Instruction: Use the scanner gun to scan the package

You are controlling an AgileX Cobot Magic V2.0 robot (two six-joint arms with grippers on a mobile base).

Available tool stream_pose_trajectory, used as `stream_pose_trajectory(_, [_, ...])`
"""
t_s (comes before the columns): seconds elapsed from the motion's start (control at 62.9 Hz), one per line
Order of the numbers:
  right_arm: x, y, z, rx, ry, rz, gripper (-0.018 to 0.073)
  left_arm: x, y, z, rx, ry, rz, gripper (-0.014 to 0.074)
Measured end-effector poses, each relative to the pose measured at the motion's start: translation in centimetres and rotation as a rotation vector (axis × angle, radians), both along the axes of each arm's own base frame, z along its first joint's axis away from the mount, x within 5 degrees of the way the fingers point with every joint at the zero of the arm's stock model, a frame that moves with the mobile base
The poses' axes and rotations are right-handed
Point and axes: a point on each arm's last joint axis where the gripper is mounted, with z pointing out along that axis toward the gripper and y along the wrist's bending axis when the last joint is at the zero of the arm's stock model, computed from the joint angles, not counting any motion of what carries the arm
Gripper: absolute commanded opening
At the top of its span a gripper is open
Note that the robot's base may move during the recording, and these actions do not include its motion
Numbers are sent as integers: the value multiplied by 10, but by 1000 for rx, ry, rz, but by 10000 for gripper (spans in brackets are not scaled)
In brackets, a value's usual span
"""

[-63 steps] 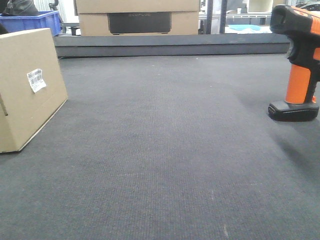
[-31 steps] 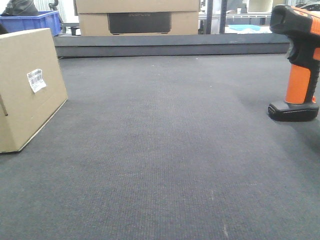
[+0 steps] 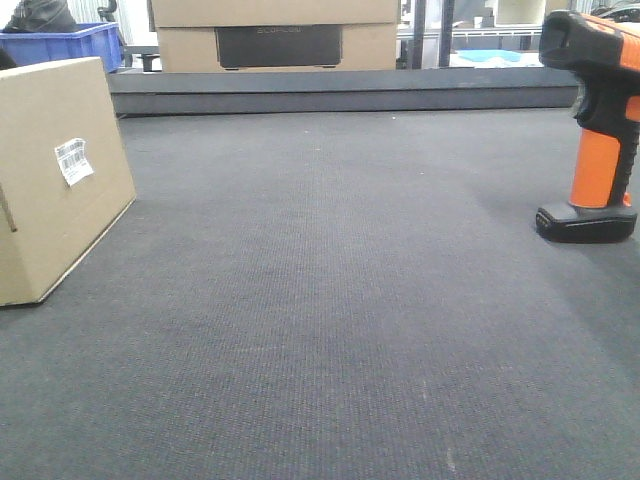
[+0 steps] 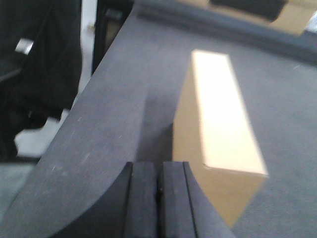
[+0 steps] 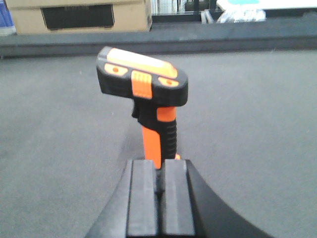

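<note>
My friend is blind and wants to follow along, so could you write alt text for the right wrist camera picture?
An orange and black scanner gun stands upright on a dark grey mat, its head pointing left, just beyond the closed right gripper at the bottom edge. Far behind, a cardboard box with a dark panel sits past the mat's raised edge.

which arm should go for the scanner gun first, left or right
Right. The scanner gun stands upright directly ahead of the right gripper, whose fingers are shut together. The left gripper, also shut, faces the package instead.
</note>
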Motion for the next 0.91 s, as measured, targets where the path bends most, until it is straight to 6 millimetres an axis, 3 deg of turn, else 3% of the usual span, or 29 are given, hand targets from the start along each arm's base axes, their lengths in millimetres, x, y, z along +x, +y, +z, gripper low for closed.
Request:
stream_pose_trajectory(0.127, [-15, 0, 4, -4, -42, -12, -167, -32, -8, 0, 113, -129, -45, -111])
stream_pose_trajectory(0.318, [-30, 0, 6, -6, -84, -23, -167, -58, -9, 6, 249, -253, -37, -111])
stream_pose_trajectory(0.906, [-37, 0, 10, 5, -130, -25, -167, -61, -10, 6, 244, -254, -42, -111])
